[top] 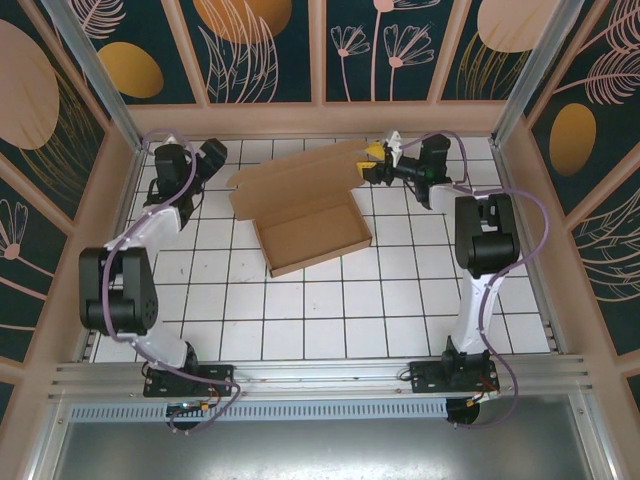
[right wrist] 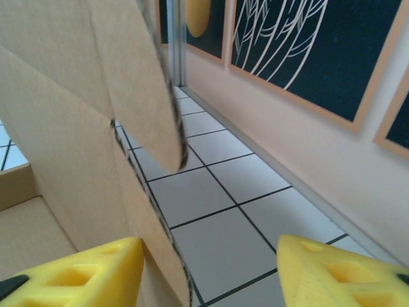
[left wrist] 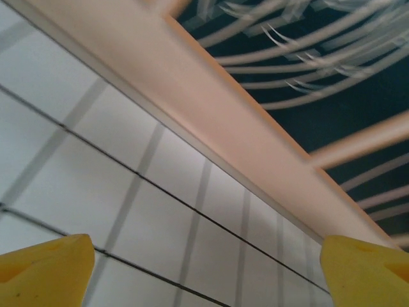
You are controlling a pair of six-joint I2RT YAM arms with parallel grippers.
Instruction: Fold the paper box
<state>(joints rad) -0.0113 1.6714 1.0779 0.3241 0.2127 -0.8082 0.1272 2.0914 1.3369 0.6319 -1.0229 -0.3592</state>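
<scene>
The paper box (top: 312, 240) is plain brown cardboard and lies on the white tiled floor at the back middle. Its shallow tray faces up, and its lid panel (top: 295, 172) is raised toward the back wall. My right gripper (top: 368, 166) is at the lid's right end. In the right wrist view, the lid's side flap (right wrist: 137, 83) and panel edge (right wrist: 64, 160) stand between the yellow fingers (right wrist: 77, 278), close to the left one. The right gripper (right wrist: 208, 275) is open with a wide gap. My left gripper (top: 215, 152) hovers left of the box, open (left wrist: 204, 275) and empty.
The back wall's wooden base rail (left wrist: 255, 134) runs close past the left gripper. The back wall (right wrist: 307, 147) stands near the right gripper. White tiles (top: 330, 310) stretch from the box to the arm bases.
</scene>
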